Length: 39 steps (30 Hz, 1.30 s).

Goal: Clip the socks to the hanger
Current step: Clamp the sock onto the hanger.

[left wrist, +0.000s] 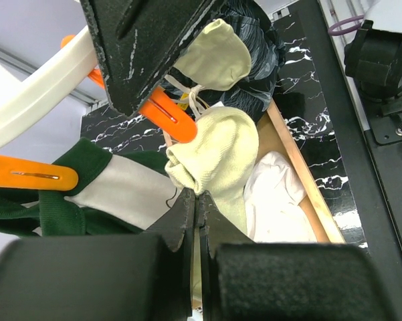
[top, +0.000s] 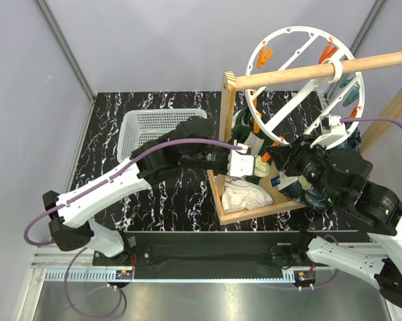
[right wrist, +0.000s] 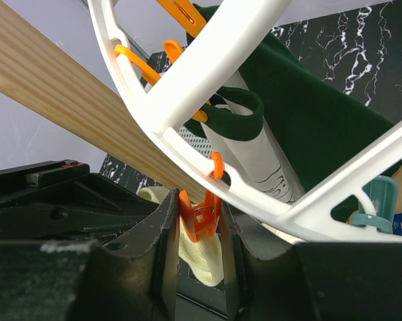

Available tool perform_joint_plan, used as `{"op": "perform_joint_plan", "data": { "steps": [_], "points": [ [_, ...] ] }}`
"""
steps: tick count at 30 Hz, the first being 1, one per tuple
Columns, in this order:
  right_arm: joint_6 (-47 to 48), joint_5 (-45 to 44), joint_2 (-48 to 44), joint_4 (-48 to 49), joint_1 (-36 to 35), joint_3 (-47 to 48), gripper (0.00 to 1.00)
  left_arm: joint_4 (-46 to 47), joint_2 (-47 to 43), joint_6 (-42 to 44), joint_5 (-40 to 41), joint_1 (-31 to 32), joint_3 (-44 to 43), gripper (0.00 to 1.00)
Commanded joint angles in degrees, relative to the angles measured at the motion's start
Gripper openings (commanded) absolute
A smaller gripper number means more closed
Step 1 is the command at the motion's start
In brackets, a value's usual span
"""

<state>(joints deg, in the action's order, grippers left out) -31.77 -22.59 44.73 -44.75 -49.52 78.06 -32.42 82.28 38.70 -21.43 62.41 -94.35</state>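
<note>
My left gripper (left wrist: 196, 195) is shut on the upper part of a pale yellow sock (left wrist: 217, 150) and holds it up beside an orange peg (left wrist: 170, 115). A second pale sock (left wrist: 214, 53) hangs just above it. My right gripper (right wrist: 197, 204) is shut on an orange peg (right wrist: 202, 212) that hangs from the white hanger ring (right wrist: 187, 87). The first sock shows below that peg in the right wrist view (right wrist: 202, 262). From above, both grippers meet under the hanger (top: 275, 50), the left (top: 254, 166) facing the right (top: 273, 159).
The hanger hangs on a wooden rod (top: 361, 64) above a wooden tray (top: 264, 210) holding a white cloth (top: 244, 195). A dark green-and-white garment (left wrist: 107, 194) hangs beside the socks. A white basket (top: 154, 130) stands at the back left. Teal pegs (right wrist: 378, 200) hang on the rim.
</note>
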Motion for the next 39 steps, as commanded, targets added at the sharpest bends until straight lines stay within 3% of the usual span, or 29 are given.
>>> {"op": "perform_joint_plan", "data": {
  "steps": [1,19,32,39],
  "points": [
    [-0.22,6.33,0.71,-0.08,-0.67,-0.63,0.00,4.03,-1.33,-0.73,-0.81,0.43,-0.49,0.00],
    [-1.28,7.73,-0.17,1.77,-0.58,-1.51,0.00,5.18,1.39,-0.29,2.88,0.96,-1.81,0.00],
    [-2.07,8.53,-0.43,2.30,-0.49,-3.97,0.00,9.66,-1.42,-1.43,2.98,0.96,0.48,0.00],
    [-1.98,7.74,0.01,1.33,-0.58,-3.00,0.28,9.05,-1.51,-1.78,2.01,1.04,0.48,0.00]
  ]
}}
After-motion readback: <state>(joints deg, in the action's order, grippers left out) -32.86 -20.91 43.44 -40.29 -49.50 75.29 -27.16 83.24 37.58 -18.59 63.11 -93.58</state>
